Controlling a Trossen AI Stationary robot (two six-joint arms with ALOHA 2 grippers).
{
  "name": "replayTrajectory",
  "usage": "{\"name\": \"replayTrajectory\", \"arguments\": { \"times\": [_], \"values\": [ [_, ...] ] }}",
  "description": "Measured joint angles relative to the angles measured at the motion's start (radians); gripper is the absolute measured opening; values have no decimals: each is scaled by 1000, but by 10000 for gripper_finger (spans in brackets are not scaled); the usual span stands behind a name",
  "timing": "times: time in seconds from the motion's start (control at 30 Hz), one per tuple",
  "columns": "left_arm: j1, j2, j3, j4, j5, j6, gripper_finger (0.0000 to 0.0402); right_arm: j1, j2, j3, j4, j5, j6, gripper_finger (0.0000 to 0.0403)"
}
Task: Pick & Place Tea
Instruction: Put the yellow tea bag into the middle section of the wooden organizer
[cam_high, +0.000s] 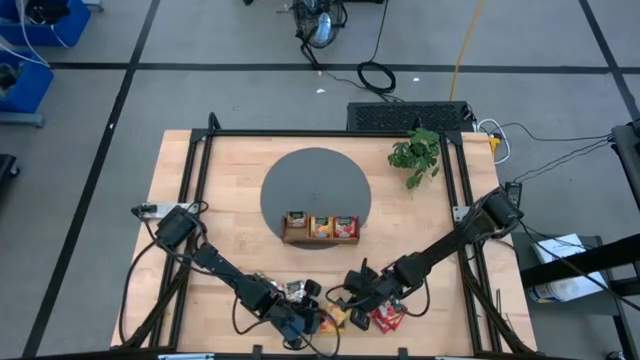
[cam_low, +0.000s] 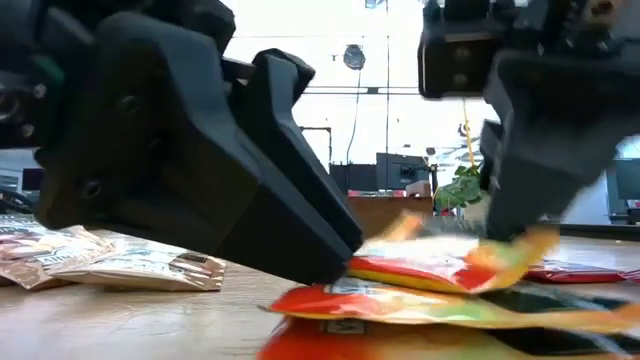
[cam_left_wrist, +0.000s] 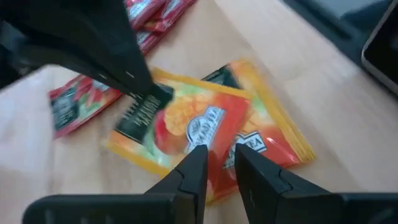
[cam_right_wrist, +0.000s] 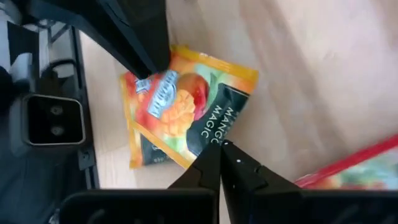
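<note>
High view. Tray (cam_high: 320, 228) at centre frame, on the lower edge of the grey disc (cam_high: 315, 189); its three compartments each show sachets: dark green left, orange-yellow middle, red right. Part of the sorting thus looks done. Loose tea (cam_high: 388, 319) remains at lower centre on the table (cam_high: 200, 180): red sachets right of centre, pale ones (cam_high: 296, 290) left of centre. Left gripper (cam_high: 318, 322) and right gripper (cam_high: 352, 300) meet there, both arms reaching in low from the lower left and the right edge. Plant (cam_high: 417, 155) at upper right.

Low view. Both grippers fill the frame, tips down on a stack of orange-yellow and red sachets (cam_low: 430, 290) at lower centre. Pale sachets (cam_low: 130, 262) lie at lower left, apart from the stack.

Left wrist view. Left fingers (cam_left_wrist: 196, 168) stand slightly parted over the orange-yellow sachet (cam_left_wrist: 205, 124) at centre, grasping nothing. Right gripper pinches and lifts that sachet's edge at upper left. Red sachets (cam_left_wrist: 78, 102) at left and top.

Right wrist view. Right fingers (cam_right_wrist: 211, 165) are clenched together at the sachet's (cam_right_wrist: 186, 106) dark edge, centre frame; the edge is pinched between them. Another red-edged sachet (cam_right_wrist: 354, 168) at lower right.

Judgement: several sachets are still to be placed; the current step is lifting the orange-yellow one.
</note>
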Motion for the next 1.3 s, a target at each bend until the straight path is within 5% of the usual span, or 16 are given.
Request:
{"name": "replayTrajectory", "arguments": {
  "times": [0.27, 0.47, 0.6, 0.87, 1.3],
  "values": [
    [-70, -22, -3, -12, -192, 88, 88, 1, -95, 0, -117, 67, -47, 0],
    [-89, -29, -2, -44, -228, 83, 88, -19, -156, 22, -171, 67, -97, 0],
    [-92, -34, -2, -53, -251, 53, 88, -57, -166, 149, -385, 69, -178, 0],
    [-102, -33, -2, -90, -258, 38, 88, -204, -167, 411, -738, 125, -482, 0],
    [-155, -175, 0, -463, -462, -180, 88, -479, -163, 422, -766, 67, -824, 0]
  ]
}}
